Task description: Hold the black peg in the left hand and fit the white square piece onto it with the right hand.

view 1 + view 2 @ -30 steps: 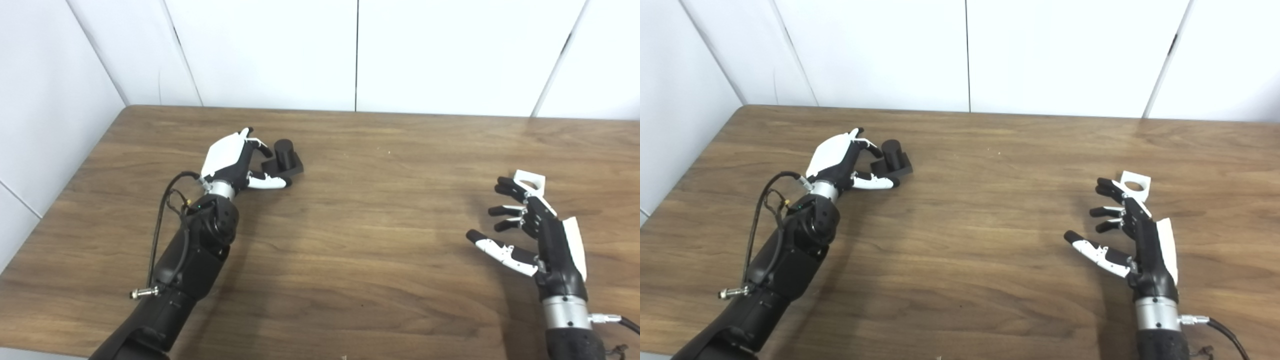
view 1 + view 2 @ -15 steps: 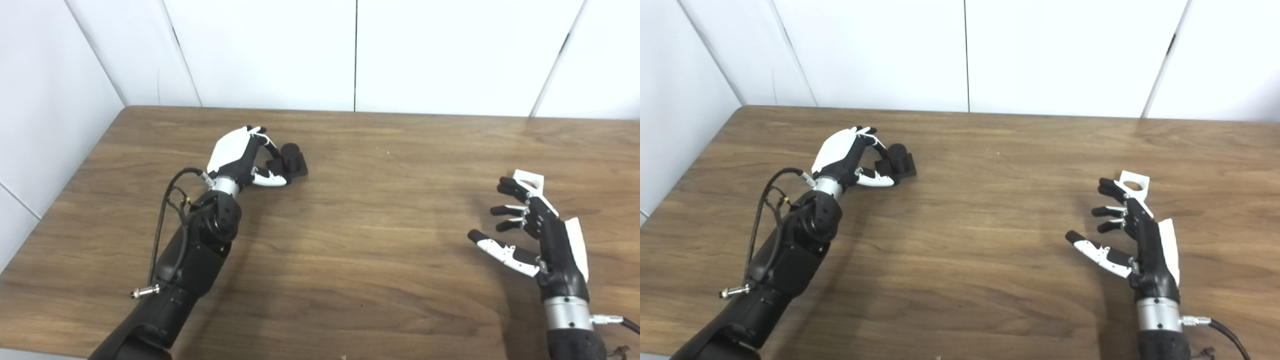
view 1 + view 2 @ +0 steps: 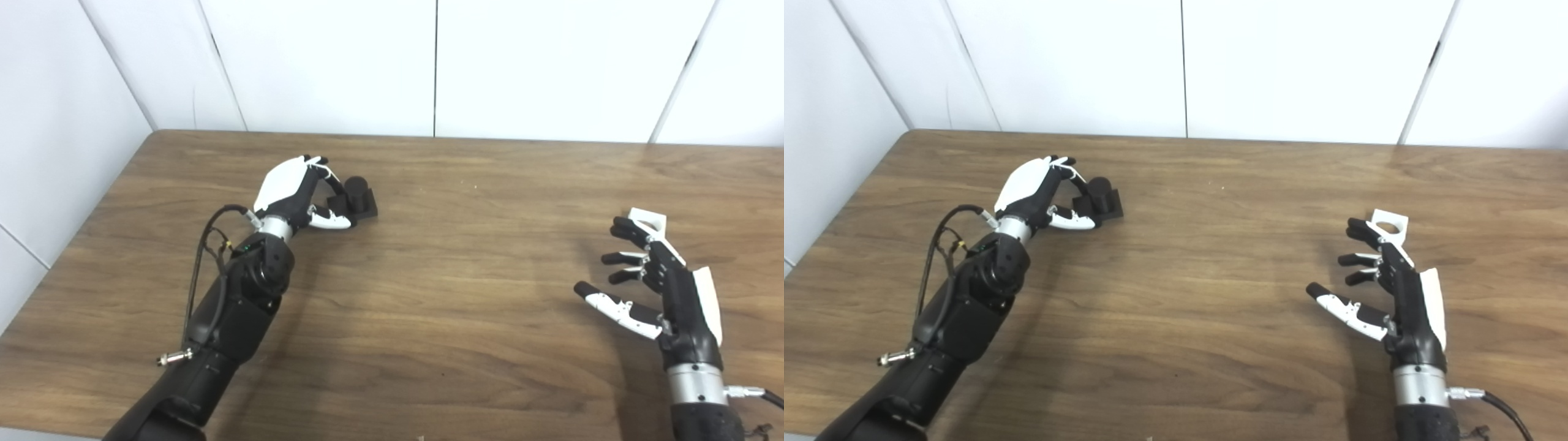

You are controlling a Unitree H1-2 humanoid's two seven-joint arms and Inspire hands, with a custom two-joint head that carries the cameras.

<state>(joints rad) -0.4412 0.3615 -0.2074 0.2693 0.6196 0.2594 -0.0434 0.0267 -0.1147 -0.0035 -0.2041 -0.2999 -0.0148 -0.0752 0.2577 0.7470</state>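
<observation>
I am grabbing the black peg [image 3: 357,197]: my left hand [image 3: 293,195] curls around it, grip unsure. My right hand [image 3: 652,282], open and empty, must reach the white square piece [image 3: 650,220] at its fingertips.

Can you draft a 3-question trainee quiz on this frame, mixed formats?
1. True or false: the white square piece with a round hole is already fitted on the black peg on its square base.
2. Which hand is at the peg? A) left hand B) right hand
3. Fill in: the right hand's fingers are ___ and it holds nothing.

Key: 1 false, both lie apart on the brown wooden table; 2 A; 3 spread.
</observation>
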